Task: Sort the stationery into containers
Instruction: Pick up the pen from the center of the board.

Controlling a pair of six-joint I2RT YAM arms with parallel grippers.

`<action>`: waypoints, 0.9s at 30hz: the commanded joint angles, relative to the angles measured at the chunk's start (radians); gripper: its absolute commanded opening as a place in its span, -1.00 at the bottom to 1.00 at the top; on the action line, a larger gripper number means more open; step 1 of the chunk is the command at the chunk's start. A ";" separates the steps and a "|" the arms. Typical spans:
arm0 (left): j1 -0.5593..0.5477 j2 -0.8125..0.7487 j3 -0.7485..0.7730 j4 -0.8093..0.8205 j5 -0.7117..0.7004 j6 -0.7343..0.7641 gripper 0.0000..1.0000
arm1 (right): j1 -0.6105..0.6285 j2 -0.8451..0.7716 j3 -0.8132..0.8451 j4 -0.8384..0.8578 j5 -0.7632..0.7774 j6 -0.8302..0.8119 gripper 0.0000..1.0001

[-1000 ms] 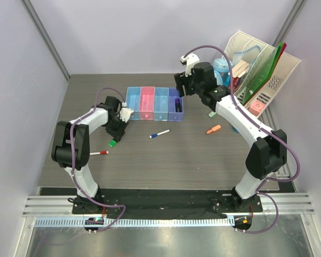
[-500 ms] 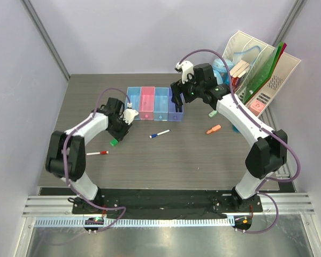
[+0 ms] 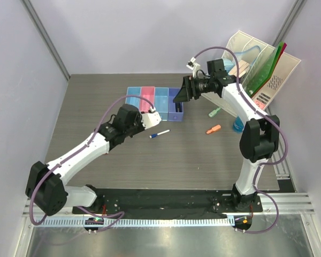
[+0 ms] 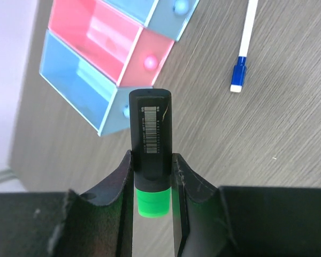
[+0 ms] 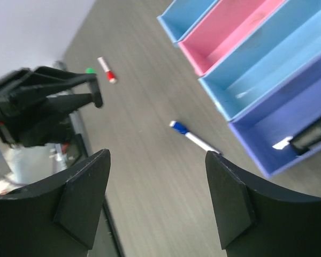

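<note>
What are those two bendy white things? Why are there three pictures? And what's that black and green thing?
Those are two robot arms bolted to a table. One picture looks down from above. The other two come from small cameras on the wrists, so you see each hand up close. The left hand is pinching a black highlighter with a green cap. The right hand is open and empty, near the row of coloured trays. On the table lie a blue-capped marker, an orange highlighter and a blue roll. A white rack stands in the back corner.
</note>
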 commanded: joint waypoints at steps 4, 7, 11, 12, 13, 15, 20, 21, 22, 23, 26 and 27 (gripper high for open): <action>-0.120 -0.018 -0.059 0.172 -0.162 0.127 -1.00 | 0.034 0.054 0.049 -0.009 -0.260 0.091 0.50; -0.123 -0.017 -0.069 0.184 -0.142 0.119 -1.00 | 0.079 0.046 0.020 -0.008 -0.258 0.062 0.50; -0.143 -0.011 -0.058 0.192 -0.134 0.116 -1.00 | 0.126 0.060 0.008 -0.002 -0.208 0.037 0.51; -0.143 -0.011 -0.055 0.190 -0.134 0.116 -1.00 | 0.134 0.078 0.009 0.000 -0.200 0.036 0.51; -0.149 -0.011 -0.050 0.190 -0.136 0.116 -1.00 | 0.136 0.091 0.014 0.000 -0.199 0.035 0.50; -0.158 -0.014 -0.041 0.187 -0.136 0.118 -1.00 | 0.140 0.126 0.031 0.000 -0.209 0.048 0.49; -0.189 -0.013 -0.030 0.180 -0.122 0.113 -1.00 | 0.176 0.164 0.057 -0.002 -0.183 0.040 0.49; -0.200 -0.011 -0.030 0.180 -0.125 0.113 -1.00 | 0.182 0.169 0.061 -0.002 -0.180 0.040 0.48; -0.206 -0.010 -0.030 0.180 -0.125 0.112 -1.00 | 0.186 0.183 0.064 -0.003 -0.176 0.037 0.48; -0.210 -0.010 -0.033 0.180 -0.123 0.112 -1.00 | 0.189 0.189 0.070 -0.003 -0.171 0.039 0.48; -0.221 -0.016 -0.044 0.178 -0.113 0.112 -1.00 | 0.193 0.212 0.084 -0.009 -0.163 0.039 0.43; -0.227 -0.020 -0.049 0.178 -0.110 0.115 -1.00 | 0.191 0.216 0.089 -0.014 -0.163 0.040 0.42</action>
